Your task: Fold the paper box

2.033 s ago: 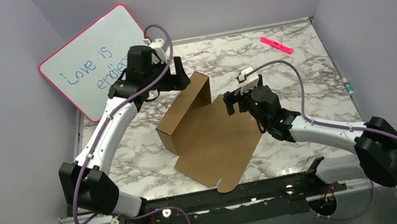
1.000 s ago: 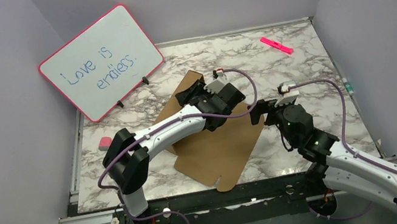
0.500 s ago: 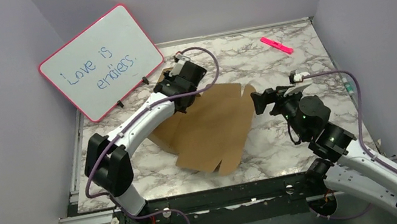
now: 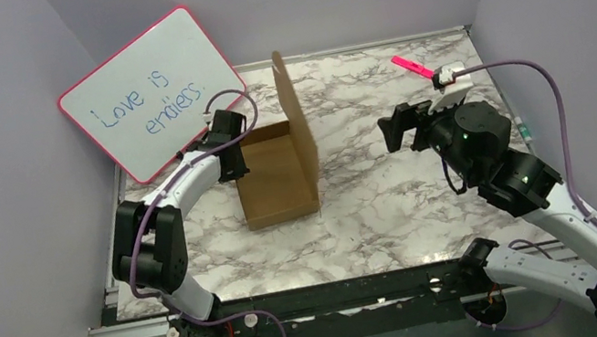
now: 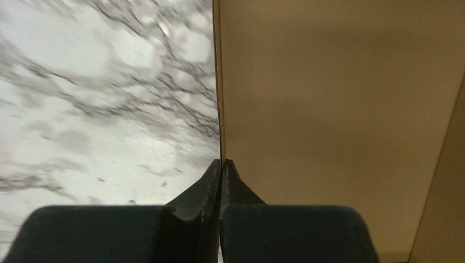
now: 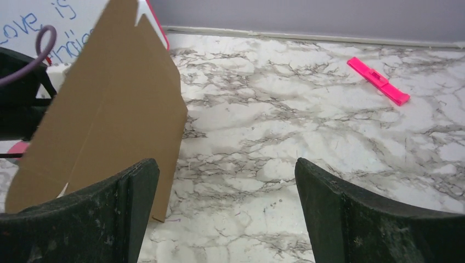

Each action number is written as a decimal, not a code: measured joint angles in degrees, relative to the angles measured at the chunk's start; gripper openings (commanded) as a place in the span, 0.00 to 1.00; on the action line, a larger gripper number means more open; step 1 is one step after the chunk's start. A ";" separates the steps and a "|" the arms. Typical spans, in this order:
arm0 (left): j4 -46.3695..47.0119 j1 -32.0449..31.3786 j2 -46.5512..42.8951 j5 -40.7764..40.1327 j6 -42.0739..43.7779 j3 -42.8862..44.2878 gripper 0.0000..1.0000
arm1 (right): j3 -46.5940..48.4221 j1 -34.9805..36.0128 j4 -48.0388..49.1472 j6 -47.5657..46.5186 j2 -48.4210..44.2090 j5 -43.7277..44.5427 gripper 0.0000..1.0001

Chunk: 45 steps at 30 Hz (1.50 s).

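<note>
The paper box (image 4: 277, 172) of plain brown cardboard stands half formed on the marble table, a shallow tray with one tall panel upright along its right side. My left gripper (image 4: 235, 156) is at the box's left wall. The left wrist view shows that gripper (image 5: 221, 162) shut on the thin edge of the wall, with the brown inside of the box (image 5: 329, 98) to the right. My right gripper (image 4: 393, 129) hovers open to the right of the box, apart from it. The right wrist view has this gripper (image 6: 225, 162) empty and the upright panel (image 6: 109, 120) at the left.
A pink-framed whiteboard (image 4: 152, 92) leans against the back left wall, close behind my left arm. A pink marker (image 4: 415, 67) lies at the back right of the table. Purple walls enclose three sides, and a metal rail (image 4: 318, 299) runs along the near edge.
The cardboard went from a part-folded box tipped on its side to a tray with one panel upright. My left gripper swung to the box's left side and shut on its wall. The right arm drew back to the right.
</note>
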 measured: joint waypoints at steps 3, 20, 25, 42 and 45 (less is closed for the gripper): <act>4.24 0.68 -0.02 4.68 -5.09 -5.27 0.01 | 3.85 0.00 -2.58 -1.27 2.01 -1.29 1.00; 25.40 -0.02 -6.75 13.44 -27.15 -19.82 0.57 | 22.95 0.00 -10.40 -8.74 21.88 -18.73 0.96; 22.84 0.13 -13.53 11.56 -21.51 -19.82 0.78 | 26.93 0.22 -10.97 -9.20 28.22 -25.99 0.91; 16.76 1.81 -32.09 -9.40 11.54 -11.78 0.94 | 50.47 12.44 -21.05 -10.27 51.98 -18.05 0.80; 16.83 2.14 -34.42 -10.67 13.57 -13.46 0.95 | 52.96 14.01 -23.69 -10.40 55.98 -12.35 0.68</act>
